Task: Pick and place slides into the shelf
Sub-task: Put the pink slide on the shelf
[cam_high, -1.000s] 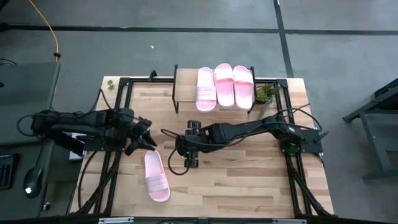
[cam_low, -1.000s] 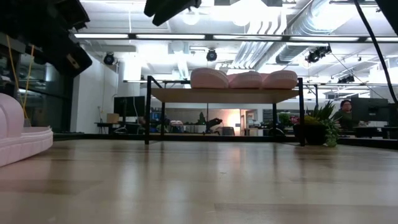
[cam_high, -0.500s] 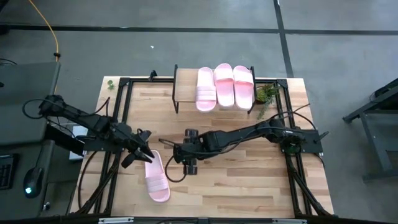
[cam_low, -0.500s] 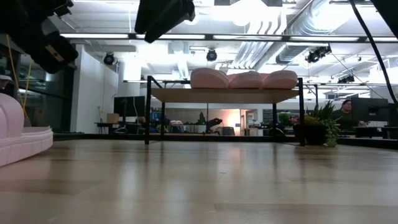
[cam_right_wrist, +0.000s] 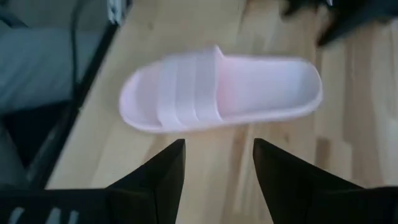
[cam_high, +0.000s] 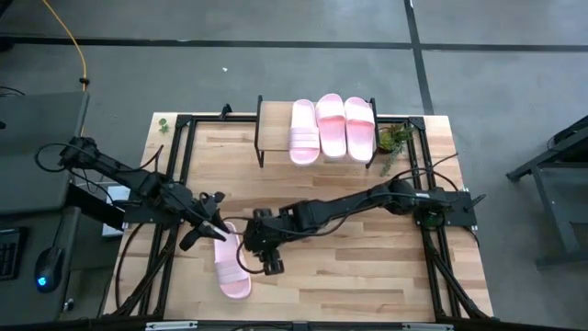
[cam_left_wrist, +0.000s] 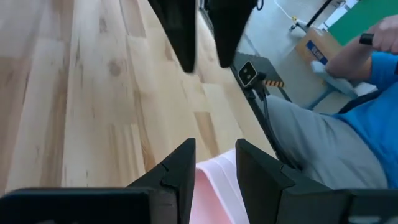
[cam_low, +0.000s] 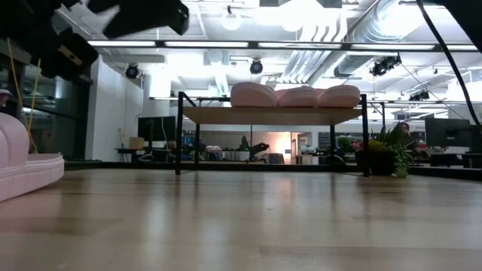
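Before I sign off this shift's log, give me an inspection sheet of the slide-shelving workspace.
Surface: wooden tabletop, bare planks.
Job's things: three pink slides on the shelf; a fourth slide lies flat on the table.
Clutter: small plant beside the shelf.
Grippers: left gripper open over the fourth slide's end; right gripper open beside it; neither holds anything.
Cables: black cables along the right arm; yellow cable on the floor.
Surroundings: seated person beyond the table edge.
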